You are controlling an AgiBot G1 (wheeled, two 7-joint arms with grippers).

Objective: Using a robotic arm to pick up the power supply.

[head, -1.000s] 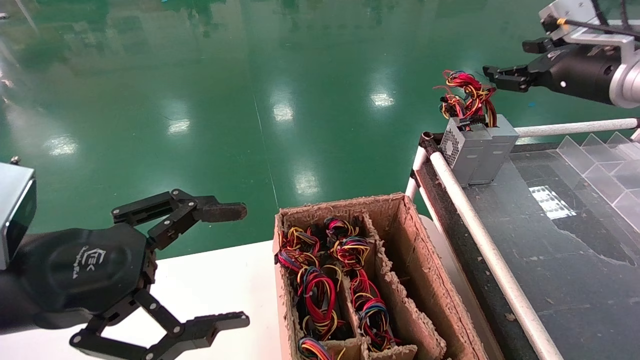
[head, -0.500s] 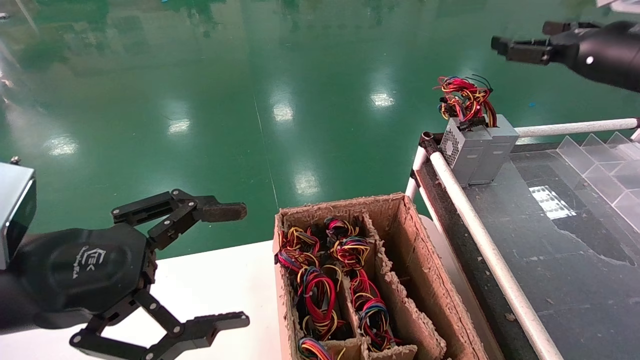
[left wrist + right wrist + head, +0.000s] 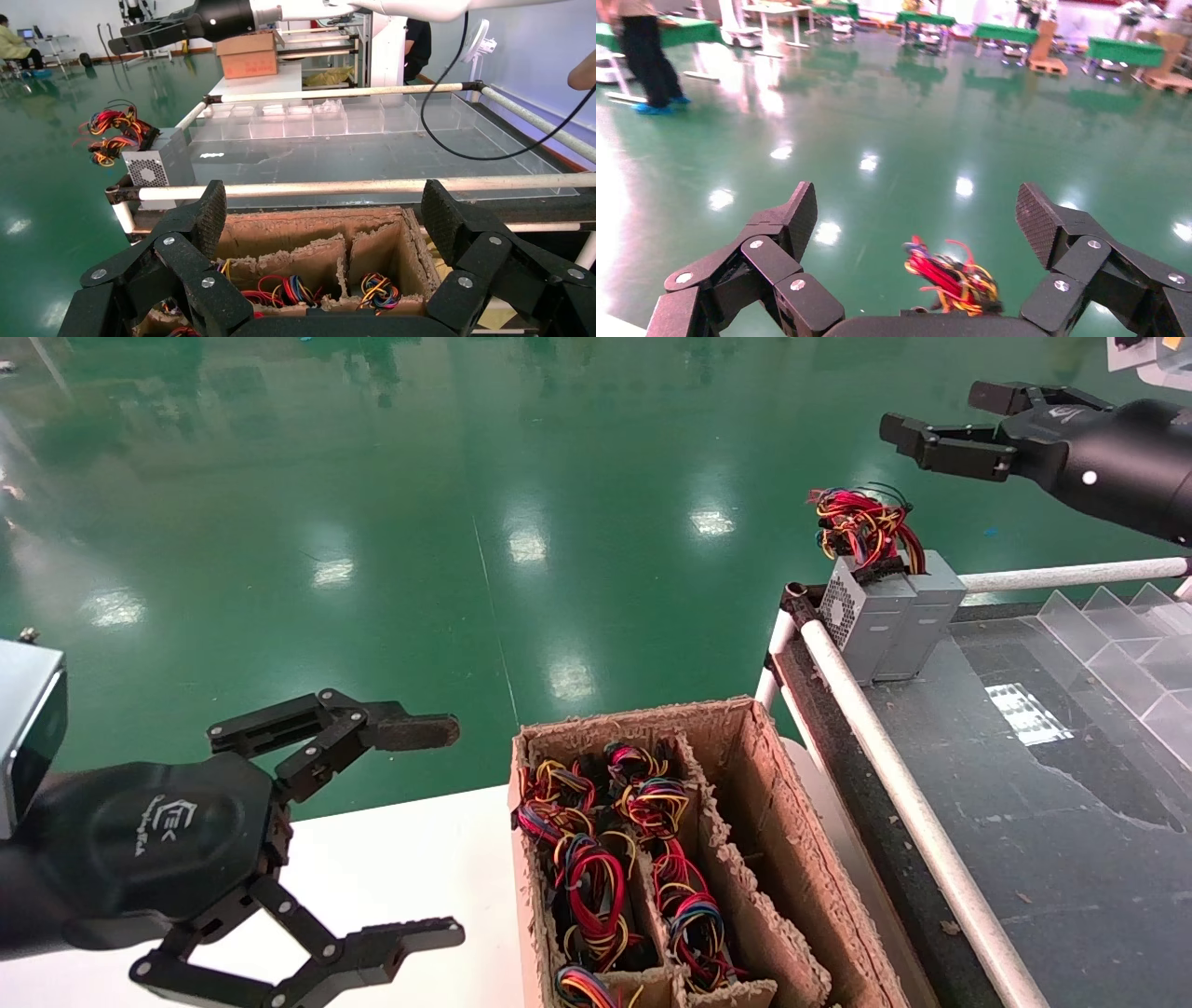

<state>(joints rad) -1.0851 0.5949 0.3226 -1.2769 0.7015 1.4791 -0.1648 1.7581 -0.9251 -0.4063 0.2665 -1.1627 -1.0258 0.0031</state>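
A glossy green factory floor [image 3: 466,477] spreads out under the lights, and at its edge stands a dark-topped work table [image 3: 1052,784] railed with white tubes. At the table's far corner a small grey metal power supply stands upright. Its plain grey side and its perforated vent face [image 3: 861,617] both show; a bundle of red, yellow and orange wires [image 3: 861,528] sprouts from its top.

The right gripper [image 3: 950,426] hangs in the air above and slightly beyond the wires, well clear of them, touching nothing. Its long black fingers [image 3: 941,449] are spread wide apart and empty. In the right wrist view the wire bundle sits low between the two splayed fingers, with only green floor behind.

The left gripper [image 3: 438,831] hovers over the white table [image 3: 400,859] beside a worn brown cardboard box with dividers [image 3: 764,803], its fingers also spread wide, holding nothing.

The head view shows the coloured wire bundles [image 3: 596,868] packed in the carton's compartments. The left wrist view also shows a row of clear plastic trays [image 3: 295,119] along the dark table's far side, and the power supply's round fan grille.
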